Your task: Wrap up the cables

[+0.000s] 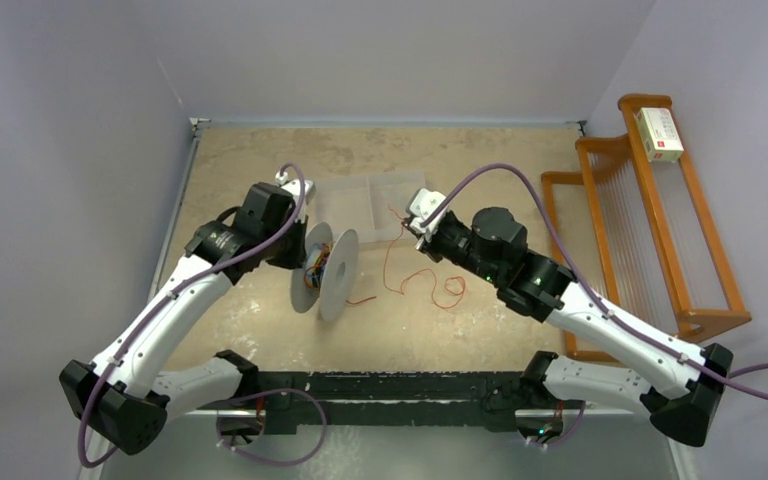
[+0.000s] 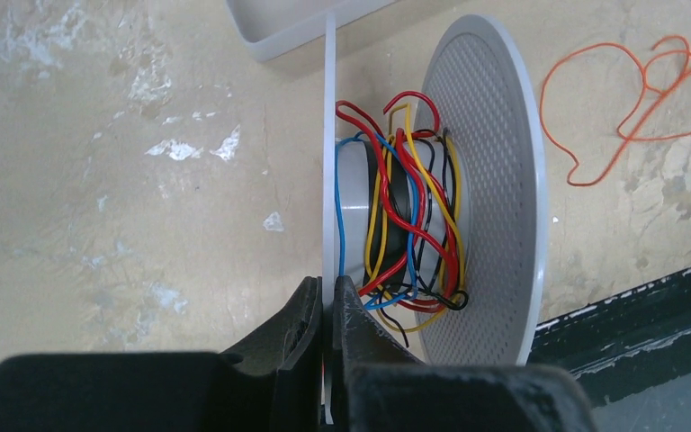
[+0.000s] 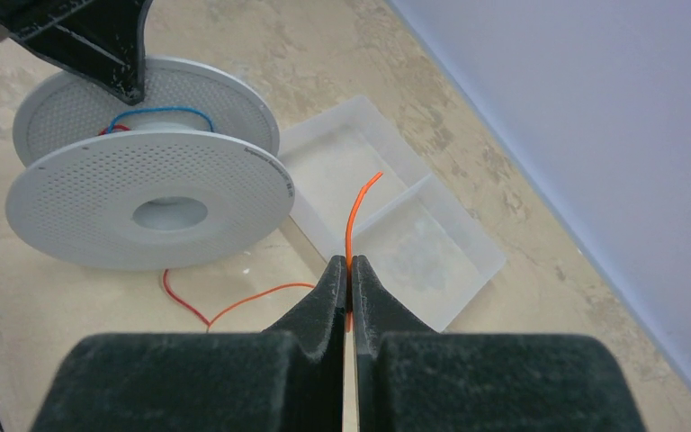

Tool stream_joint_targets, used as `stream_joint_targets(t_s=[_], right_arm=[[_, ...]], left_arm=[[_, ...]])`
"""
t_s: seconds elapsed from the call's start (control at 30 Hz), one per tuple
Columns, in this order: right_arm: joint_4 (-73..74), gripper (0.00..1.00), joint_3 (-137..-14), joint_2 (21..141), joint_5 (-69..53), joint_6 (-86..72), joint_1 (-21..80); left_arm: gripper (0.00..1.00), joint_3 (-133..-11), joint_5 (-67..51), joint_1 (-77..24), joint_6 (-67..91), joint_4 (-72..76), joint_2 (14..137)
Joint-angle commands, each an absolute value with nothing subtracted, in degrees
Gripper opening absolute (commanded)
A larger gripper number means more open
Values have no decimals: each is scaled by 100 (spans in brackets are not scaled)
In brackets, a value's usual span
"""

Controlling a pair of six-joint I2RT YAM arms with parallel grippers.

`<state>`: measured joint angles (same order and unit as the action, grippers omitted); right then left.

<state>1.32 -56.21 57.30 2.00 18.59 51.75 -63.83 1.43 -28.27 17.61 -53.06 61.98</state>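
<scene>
A grey double-disc spool (image 1: 327, 272) stands on edge in the middle of the table. Red, blue, yellow and black wires (image 2: 405, 216) are tangled round its hub. My left gripper (image 2: 327, 288) is shut on the rim of the spool's thin left disc (image 2: 329, 135). The thin red-orange cable (image 1: 442, 291) lies in loose loops on the table right of the spool. My right gripper (image 3: 348, 265) is shut on this cable (image 3: 350, 220) near its end, and a short tip sticks out past the fingertips. Another stretch (image 3: 261, 292) trails toward the spool (image 3: 72, 198).
A clear shallow two-part tray (image 1: 370, 200) lies behind the spool, under the right gripper (image 1: 422, 228). An orange wooden rack (image 1: 650, 230) with a white and red box (image 1: 658, 134) on top stands at the right wall. A black strip (image 1: 390, 385) edges the table's near side.
</scene>
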Motion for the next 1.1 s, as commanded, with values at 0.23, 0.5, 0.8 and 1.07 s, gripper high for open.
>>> stream_joint_targets(t_s=[0.23, 0.5, 0.8, 1.07], right_arm=[[-175, 0, -5362, 5759, 123, 2282, 5110], [283, 0, -5334, 5765, -218, 2783, 4819], [545, 0, -5301, 5814, -1562, 3441, 4389], [318, 0, -5379, 6283, -2542, 3616, 4258]], left_arm=[[0, -6479, 667, -3812, 1122, -4804, 6398], [0, -6249, 839, -4524, 745, -4760, 6264], [0, -6103, 844, -4739, 606, -4594, 6203], [0, -6025, 741, -4746, 692, -4331, 6291]])
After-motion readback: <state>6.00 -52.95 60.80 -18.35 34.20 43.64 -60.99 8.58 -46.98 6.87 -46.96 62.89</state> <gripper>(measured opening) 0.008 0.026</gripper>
